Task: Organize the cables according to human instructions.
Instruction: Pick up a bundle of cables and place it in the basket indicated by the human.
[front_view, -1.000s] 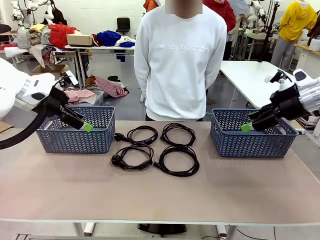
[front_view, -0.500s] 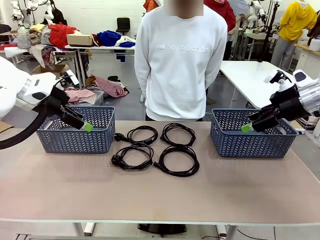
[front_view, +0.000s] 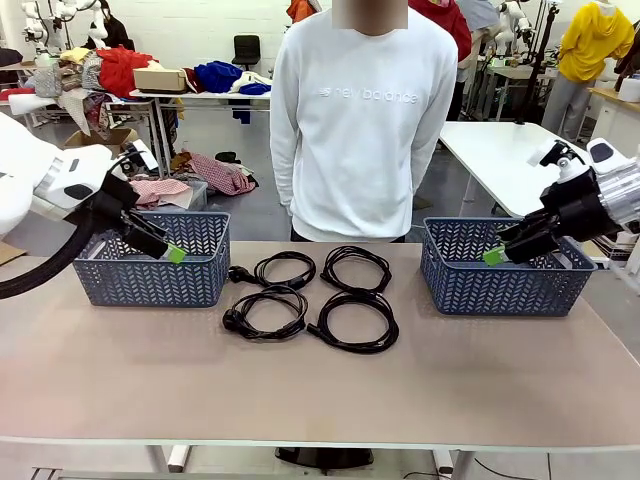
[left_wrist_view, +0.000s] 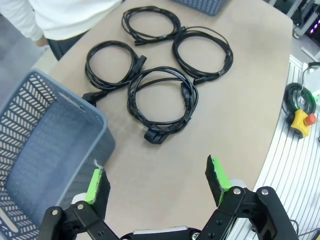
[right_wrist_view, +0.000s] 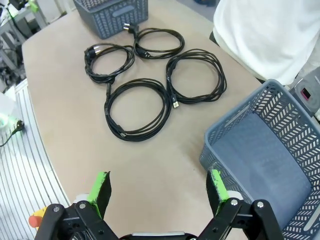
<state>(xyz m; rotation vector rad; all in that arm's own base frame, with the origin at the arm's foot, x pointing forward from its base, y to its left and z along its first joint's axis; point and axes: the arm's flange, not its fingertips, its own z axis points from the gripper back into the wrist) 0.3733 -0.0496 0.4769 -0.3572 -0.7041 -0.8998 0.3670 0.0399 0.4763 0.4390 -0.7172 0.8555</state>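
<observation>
Midway, cables (front_view: 356, 291) between left gripper (front_view: 176, 254) and right gripper (front_view: 492, 256).

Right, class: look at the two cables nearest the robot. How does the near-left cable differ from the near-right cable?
The near-left cable is the smaller coil; the near-right cable spreads wider. The near-left cable has a chunky plug jutting from its left side; the near-right cable shows just a slim end, pointing at its neighbour. Both are black, round coils lying flat on the table, untouched.
</observation>
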